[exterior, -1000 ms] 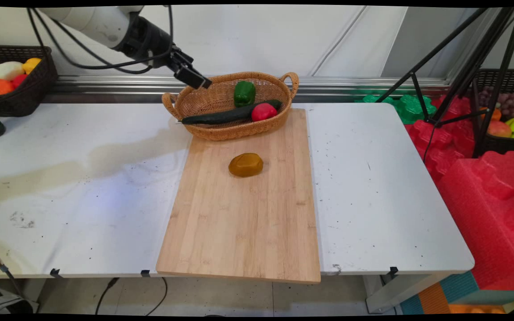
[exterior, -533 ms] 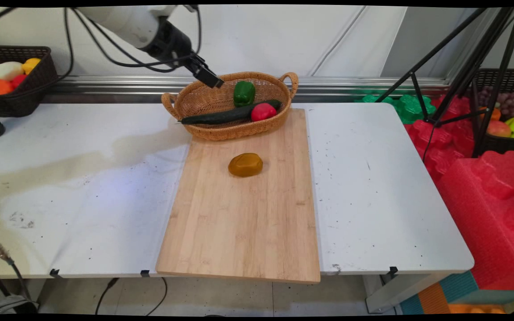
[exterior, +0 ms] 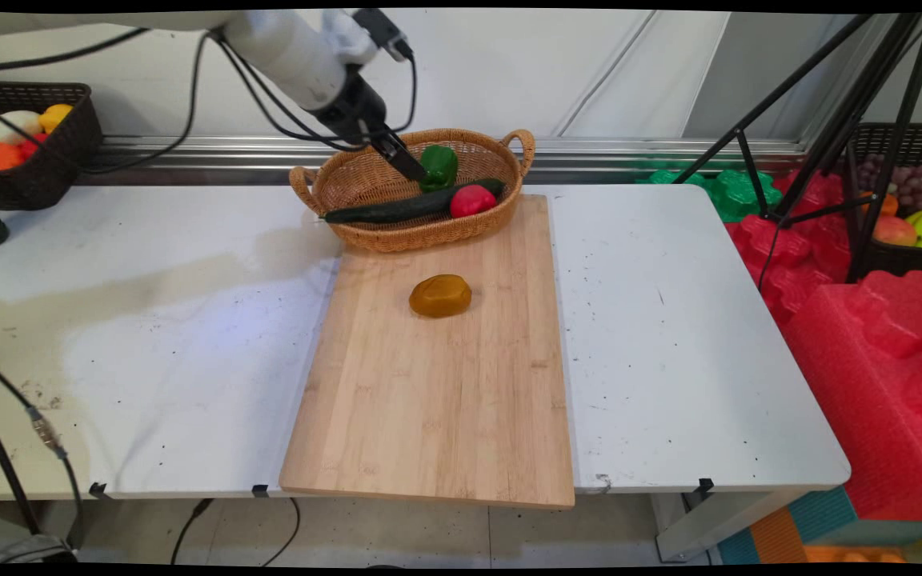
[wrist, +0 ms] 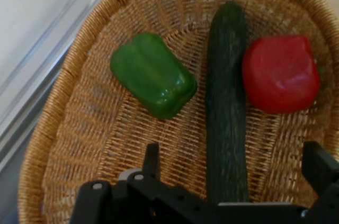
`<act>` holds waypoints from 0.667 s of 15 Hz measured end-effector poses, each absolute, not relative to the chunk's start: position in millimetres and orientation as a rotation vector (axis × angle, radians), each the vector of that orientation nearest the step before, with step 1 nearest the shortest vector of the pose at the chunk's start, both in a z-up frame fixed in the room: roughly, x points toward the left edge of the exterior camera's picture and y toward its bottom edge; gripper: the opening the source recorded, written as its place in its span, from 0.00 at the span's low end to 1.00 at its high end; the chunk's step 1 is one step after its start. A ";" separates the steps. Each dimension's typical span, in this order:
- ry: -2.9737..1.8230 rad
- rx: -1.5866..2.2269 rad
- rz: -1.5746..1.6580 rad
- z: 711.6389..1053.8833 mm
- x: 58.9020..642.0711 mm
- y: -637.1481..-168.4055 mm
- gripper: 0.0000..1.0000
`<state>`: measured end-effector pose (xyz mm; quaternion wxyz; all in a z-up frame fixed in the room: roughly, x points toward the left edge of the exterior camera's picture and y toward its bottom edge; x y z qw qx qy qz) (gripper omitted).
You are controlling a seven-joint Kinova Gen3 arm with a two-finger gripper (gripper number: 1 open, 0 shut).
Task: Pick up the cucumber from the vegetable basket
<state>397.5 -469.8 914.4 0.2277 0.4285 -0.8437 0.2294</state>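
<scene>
No writing can be read anywhere. The gripper (wrist: 233, 168) hangs open and empty over the wicker basket (wrist: 79, 118); the cucumber (wrist: 226, 102) lies at its 12 o'clock, the green pepper (wrist: 153, 75) at 11, the red pepper (wrist: 280, 73) at 1.

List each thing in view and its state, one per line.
gripper: open, above the basket, holding nothing
wicker basket: upright on the cutting board's far end
green pepper: lying in basket
cucumber: lying in basket
red pepper: beside cucumber
brown potato: resting on cutting board

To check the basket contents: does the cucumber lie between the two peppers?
Yes, the cucumber lies between the green pepper and the red pepper.
</scene>
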 end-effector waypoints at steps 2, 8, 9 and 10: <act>-2.359 1.196 0.611 897.5 389.2 -485.9 1.00; -2.439 1.236 0.553 857.8 376.8 -516.5 1.00; -2.446 1.239 0.546 853.9 376.1 -519.0 1.00; -2.456 1.245 0.536 848.6 375.6 -522.1 1.00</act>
